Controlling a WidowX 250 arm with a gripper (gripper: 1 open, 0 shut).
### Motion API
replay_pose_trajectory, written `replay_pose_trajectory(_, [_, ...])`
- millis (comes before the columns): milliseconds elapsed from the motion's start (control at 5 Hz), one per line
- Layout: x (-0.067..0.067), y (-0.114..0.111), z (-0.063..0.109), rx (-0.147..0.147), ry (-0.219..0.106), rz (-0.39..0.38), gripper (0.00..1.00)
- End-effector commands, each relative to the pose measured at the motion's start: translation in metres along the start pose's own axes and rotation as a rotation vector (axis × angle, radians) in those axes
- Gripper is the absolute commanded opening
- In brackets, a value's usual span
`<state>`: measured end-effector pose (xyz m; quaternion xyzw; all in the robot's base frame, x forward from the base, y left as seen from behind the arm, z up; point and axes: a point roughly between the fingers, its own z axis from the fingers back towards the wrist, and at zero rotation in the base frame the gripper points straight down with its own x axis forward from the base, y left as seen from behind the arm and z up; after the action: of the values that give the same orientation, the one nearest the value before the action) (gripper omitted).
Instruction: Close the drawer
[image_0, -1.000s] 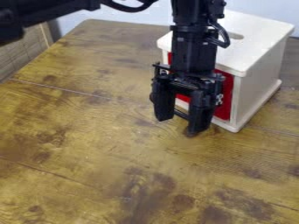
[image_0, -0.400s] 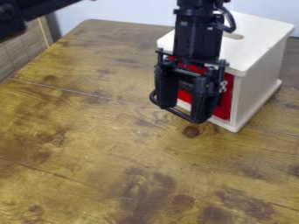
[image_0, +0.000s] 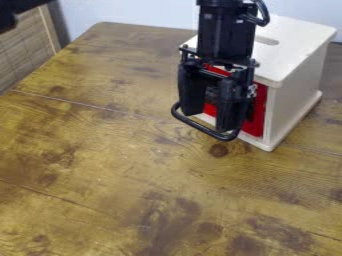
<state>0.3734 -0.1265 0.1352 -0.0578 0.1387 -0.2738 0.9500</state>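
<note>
While scanning from the left: dark blurry shape (image_0: 16, 12) up in the top corner, too cropped to say what. Then lots of worn brown wooden table (image_0: 94, 150), scuffed and stained, with a small dark knot (image_0: 218, 150) near the middle.

Just above that knot, black gripper (image_0: 211, 118) hanging off the arm, pointing steeply down at the tabletop. Jaws spread wide, one finger (image_0: 183, 100) on the left and the other off to the right, nothing squeezed between them as far as the view shows. Sits right in front of the drawer (image_0: 262, 112), covering most of its red face, so red only peeks out on the right side of the fingers and between and above them. Black loop handle (image_0: 207, 131) curves along the bottom between the two fingertips; can't tell if either finger actually touches it. Also hard to say whether the drawer front is flush or poking out a bit, since the gripper blocks that edge.

Further right, light wooden box (image_0: 297, 55) holding the drawer, parked near the far right edge of the table, with a slot (image_0: 271, 42) cut in its pale top.
</note>
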Motion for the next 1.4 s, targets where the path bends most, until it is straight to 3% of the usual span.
replay_pose_trajectory(0, [-0.009,-0.011,0.030,0.049,-0.097,-0.062,1.00])
replay_pose_trajectory(400, [-0.006,0.001,0.023,0.054,-0.116,-0.040,1.00])
replay_pose_trajectory(1000, [-0.026,-0.017,0.036,0.095,-0.140,-0.131,1.00])
replay_pose_trajectory(1200, [-0.027,-0.023,0.038,0.108,-0.151,-0.123,1.00])
